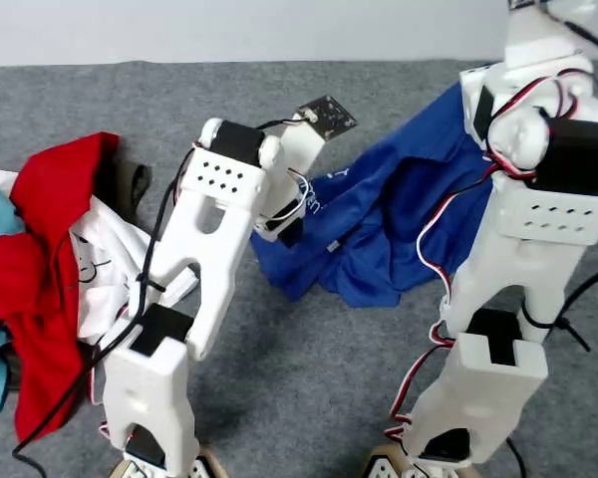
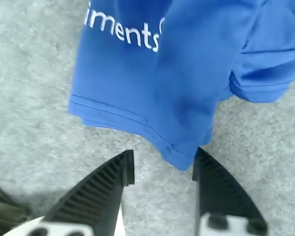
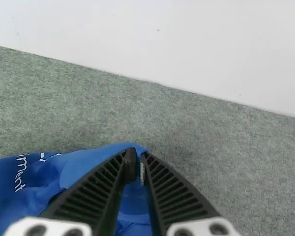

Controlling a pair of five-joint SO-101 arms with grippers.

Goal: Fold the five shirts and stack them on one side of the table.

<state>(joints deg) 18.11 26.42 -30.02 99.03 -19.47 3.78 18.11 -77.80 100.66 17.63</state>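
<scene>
Nearly closed, right end effector, pinching blue shirt

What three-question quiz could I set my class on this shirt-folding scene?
1. True or false: the left hand is open.
2. Which shirt does the right hand pinch? A black; B blue; C yellow.
3. Fill in: the shirt draped over the heap is ___.
Key: 1 true. 2 B, the blue shirt. 3 red, the red shirt.
</scene>
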